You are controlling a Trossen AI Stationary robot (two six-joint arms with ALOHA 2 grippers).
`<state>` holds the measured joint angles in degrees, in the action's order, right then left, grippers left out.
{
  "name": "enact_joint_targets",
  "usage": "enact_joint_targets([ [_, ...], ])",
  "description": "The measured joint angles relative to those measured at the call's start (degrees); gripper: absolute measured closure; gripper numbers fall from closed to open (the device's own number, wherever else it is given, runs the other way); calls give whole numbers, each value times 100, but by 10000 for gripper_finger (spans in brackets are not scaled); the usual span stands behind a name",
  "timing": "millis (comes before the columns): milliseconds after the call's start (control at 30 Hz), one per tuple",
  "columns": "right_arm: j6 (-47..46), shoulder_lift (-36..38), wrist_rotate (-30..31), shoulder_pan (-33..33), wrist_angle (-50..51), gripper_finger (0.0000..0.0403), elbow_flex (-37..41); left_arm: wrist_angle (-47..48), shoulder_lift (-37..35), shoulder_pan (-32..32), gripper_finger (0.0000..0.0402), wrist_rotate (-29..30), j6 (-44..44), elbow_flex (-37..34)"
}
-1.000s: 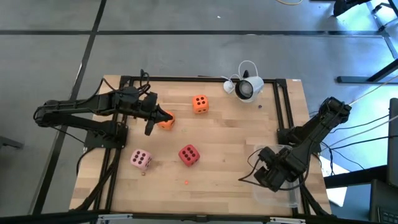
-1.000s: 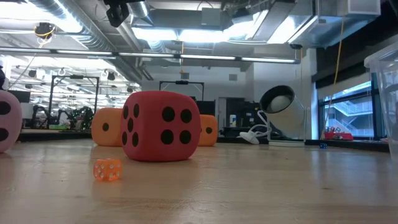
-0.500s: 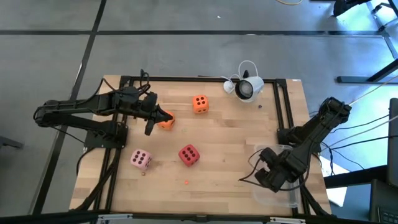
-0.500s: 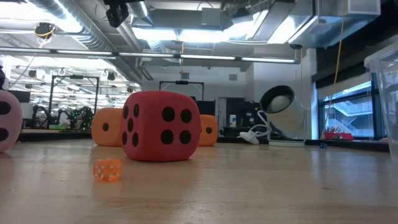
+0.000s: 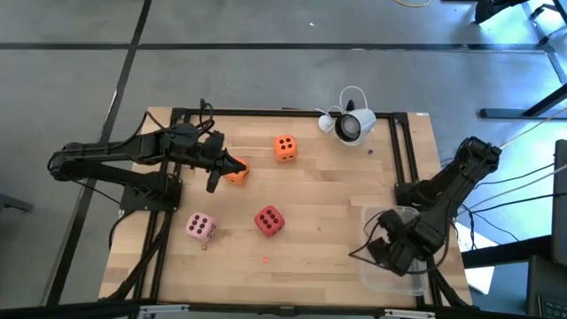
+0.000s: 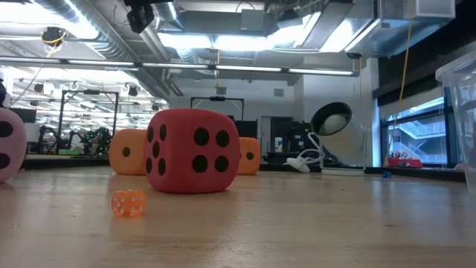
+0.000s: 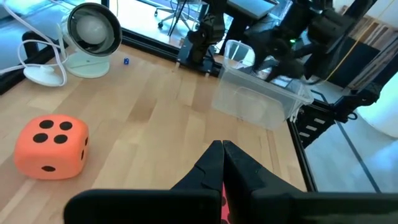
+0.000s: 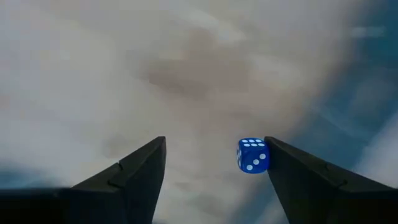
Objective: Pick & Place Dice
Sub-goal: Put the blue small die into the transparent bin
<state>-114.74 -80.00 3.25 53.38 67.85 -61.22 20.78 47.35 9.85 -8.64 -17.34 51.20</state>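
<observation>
Right end effector [image 8: 214,158] hangs open over the clear bin [image 5: 383,270] at the counter's [image 5: 328,190] 4 o'clock corner, a small blue die [image 8: 253,155] against its finger. Pink die [image 5: 201,227] and red die [image 5: 269,220] sit toward 7 o'clock. Left end effector [image 5: 232,167] is closed beside an orange die [image 5: 236,174] at 10 o'clock; the second orange die [image 5: 284,147] lies toward 12.

R wrist view: right gripper [image 8: 214,171] has its two dark fingers [image 8: 134,174] spread wide apart. A small blue die [image 8: 253,155] w/ white pips sits between them, just beside one finger's inner edge; can't tell if it's touching. Six pips show on its top face. Backdrop is a blurry pale grey-tan surface, no detail readable.
</observation>
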Motion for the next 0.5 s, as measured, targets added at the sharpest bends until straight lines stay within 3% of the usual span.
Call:
enact_joint_targets([
  [67, 99, 138, 232, 50, -174, 134, -34, 0, 0, -2, 398, 0, 2, 0],
  [167, -517, 83, -241, 51, 458, 137, 9, 0, 0, 0, 398, 0, 2, 0],
  [267, -369, 247, 473, 160, -308, 138, -33, -2, 0, 0, 398, 0, 1, 0],
  [367, -974, 259, 618, 203, 115, 138, -7, -4, 0, -2, 398, 0, 2, 0],
  [500, -1389, 357, 999, 363, -35, 138, -19, -26, 0, -1, 398, -1, -2, 0],
])
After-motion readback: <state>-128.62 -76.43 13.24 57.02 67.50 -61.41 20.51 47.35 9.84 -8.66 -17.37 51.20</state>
